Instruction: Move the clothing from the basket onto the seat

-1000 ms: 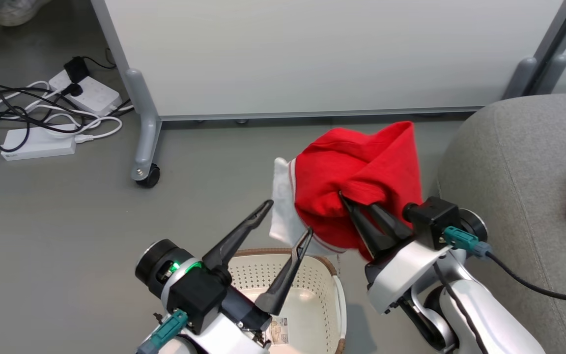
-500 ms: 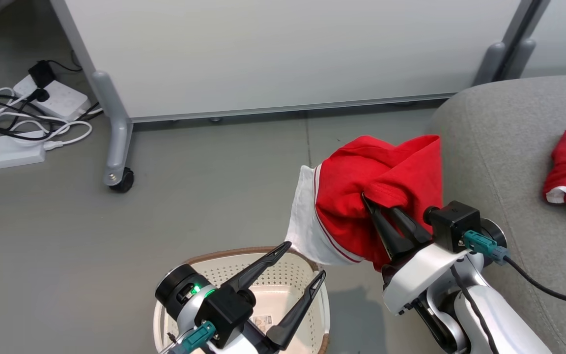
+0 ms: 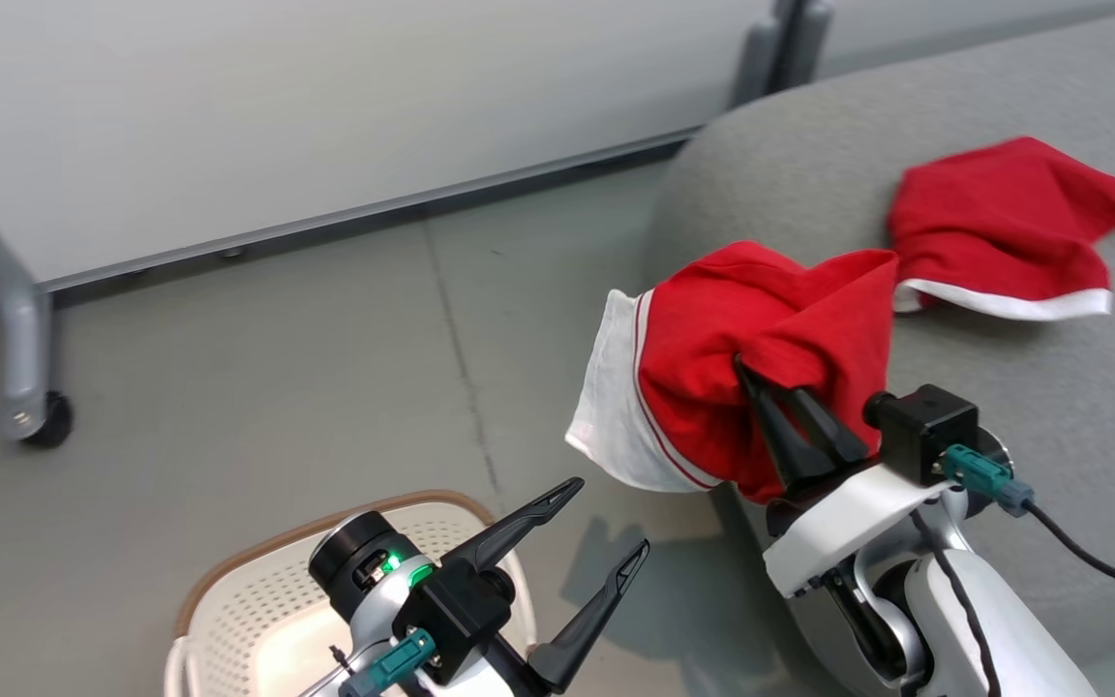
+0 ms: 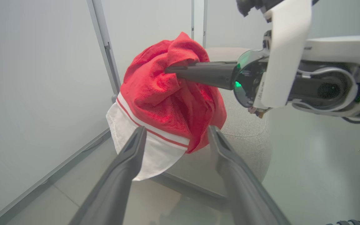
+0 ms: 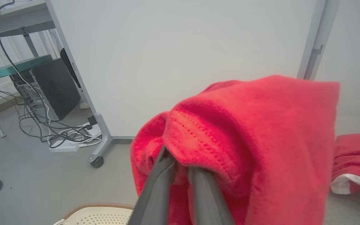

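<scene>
Red garment (image 3: 712,368) pinched in the right hand (image 3: 766,382) at the edge of the sofa seat (image 3: 809,165).

Both dark fingers of that hand are pressed together on a fold of the cloth, which bunches over them at centre right of the head view, its white-banded hem (image 3: 606,416) drooping to the lower left over the grey floor (image 3: 325,339). The grey seat lies up and to the right of the hand, just beside the bundle, and a second red piece (image 3: 993,232) already lies on it at upper right. The drop, I judge, calls for a carry up-right, far enough that the trailing hem clears the cushion's rounded edge. The left hand (image 3: 610,514) is spread wide and empty at lower centre, beside the cream laundry basket (image 3: 248,600), farther from the seat.
</scene>
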